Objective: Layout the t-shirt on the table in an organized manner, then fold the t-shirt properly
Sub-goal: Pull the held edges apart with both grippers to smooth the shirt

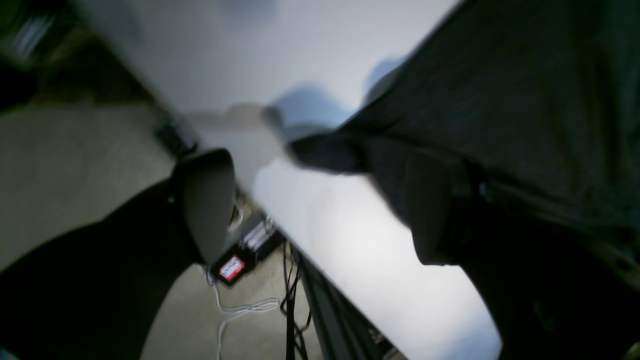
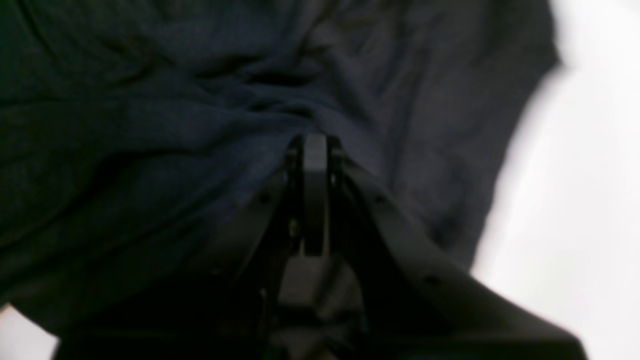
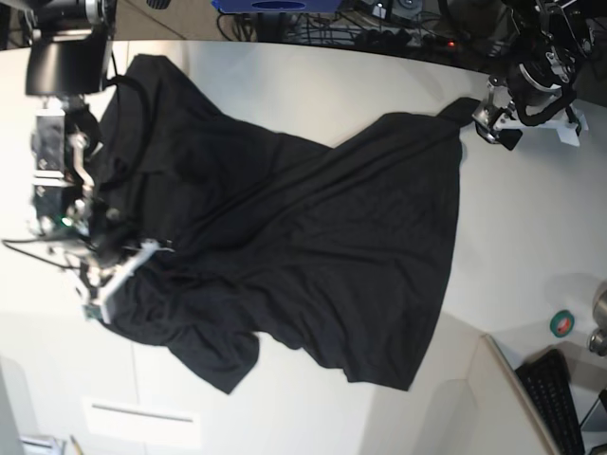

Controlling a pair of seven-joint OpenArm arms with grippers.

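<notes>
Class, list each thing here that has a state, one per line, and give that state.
t-shirt: spread over the table, wrinkled, not folded.
left gripper: jaws open, at the shirt's corner.
right gripper: jaws shut on bunched t-shirt cloth.
table: partly covered.

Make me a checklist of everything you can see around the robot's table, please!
Surface: the off-white table is mostly covered by cloth.
Job's things: the black t-shirt lies spread but wrinkled, not folded; no print is showing.
Clutter: a green tape roll and a keyboard sit near one corner.
Grippers: the left gripper is open at the shirt's corner, which lies between its fingers; the right gripper is shut on the t-shirt.
Cables: a white cable and dark cables lie on the floor below the table's edge.
Surroundings: beige floor; more wires behind the far edge.
</notes>
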